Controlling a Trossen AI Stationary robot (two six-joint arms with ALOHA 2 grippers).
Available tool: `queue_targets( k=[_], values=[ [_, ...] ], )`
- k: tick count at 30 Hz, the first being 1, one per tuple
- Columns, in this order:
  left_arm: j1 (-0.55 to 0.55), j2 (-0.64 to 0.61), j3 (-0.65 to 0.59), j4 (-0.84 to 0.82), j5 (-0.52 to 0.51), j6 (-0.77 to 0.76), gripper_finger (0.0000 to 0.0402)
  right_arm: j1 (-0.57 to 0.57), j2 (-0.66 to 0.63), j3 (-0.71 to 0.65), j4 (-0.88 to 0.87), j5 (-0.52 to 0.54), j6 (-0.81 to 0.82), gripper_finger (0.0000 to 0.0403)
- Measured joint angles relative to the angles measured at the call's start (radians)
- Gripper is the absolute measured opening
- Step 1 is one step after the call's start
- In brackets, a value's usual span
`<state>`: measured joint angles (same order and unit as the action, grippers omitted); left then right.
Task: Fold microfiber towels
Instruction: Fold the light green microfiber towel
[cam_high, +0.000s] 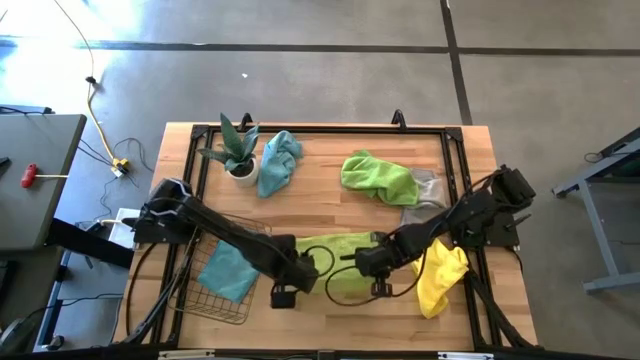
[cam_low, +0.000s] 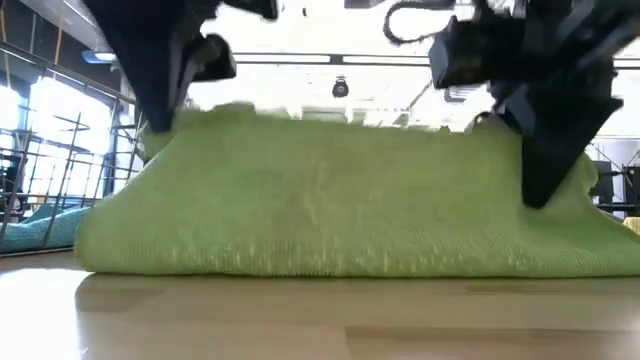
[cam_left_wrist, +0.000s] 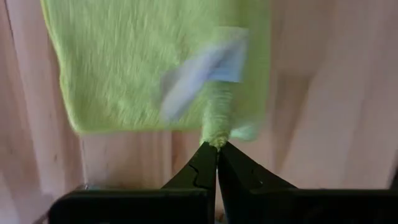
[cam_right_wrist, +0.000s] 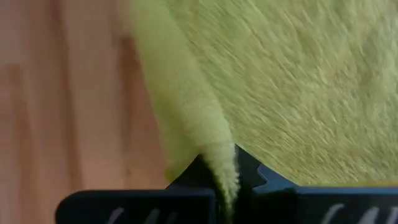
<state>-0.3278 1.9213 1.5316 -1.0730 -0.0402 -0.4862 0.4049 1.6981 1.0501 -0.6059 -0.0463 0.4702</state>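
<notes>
The left gripper (cam_left_wrist: 217, 144) and right gripper (cam_right_wrist: 225, 163) were clamped on corners of a lime green towel (cam_high: 335, 250) at the table's (cam_high: 330, 140) near edge; the fold was only begun, and other towels lay unfolded.

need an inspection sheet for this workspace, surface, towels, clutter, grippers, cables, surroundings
surface: wooden table with a dark frame along its edges
job's things: lime green towel held at the front centre between both arms; second lime green towel crumpled at the back right; grey towel beside it; yellow towel at the front right; teal towel by the plant; another teal towel in the basket
clutter: potted plant at the back left; wire basket at the front left
grippers: left gripper shut on the held towel's corner; right gripper shut on its other edge
cables: yellow cable on the floor, left of the table
surroundings: concrete floor; grey side table at left
</notes>
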Motion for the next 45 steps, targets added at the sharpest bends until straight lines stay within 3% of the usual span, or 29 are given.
queue_targets(
  k=[15,24,31,37,45],
  values=[
    [0.098,0.095,0.001,-0.032,-0.108,0.027,0.0000,-0.123,0.000,-0.073,0.049,-0.029,-0.179,0.0005],
    [0.127,0.096,0.001,-0.032,-0.140,0.060,0.0000,-0.180,0.000,-0.073,0.032,-0.023,-0.257,0.0068],
    [0.146,0.096,0.001,-0.033,-0.145,0.071,0.0000,-0.189,0.000,-0.073,-0.037,0.060,-0.270,0.0119],
    [0.152,0.096,0.001,-0.033,-0.125,0.070,0.0000,-0.189,0.000,-0.073,-0.050,0.170,-0.291,0.0130],
    [0.160,0.095,-0.057,-0.025,-0.128,0.049,0.0000,-0.188,-0.002,-0.073,-0.057,0.120,-0.291,0.0130]
  ],
)
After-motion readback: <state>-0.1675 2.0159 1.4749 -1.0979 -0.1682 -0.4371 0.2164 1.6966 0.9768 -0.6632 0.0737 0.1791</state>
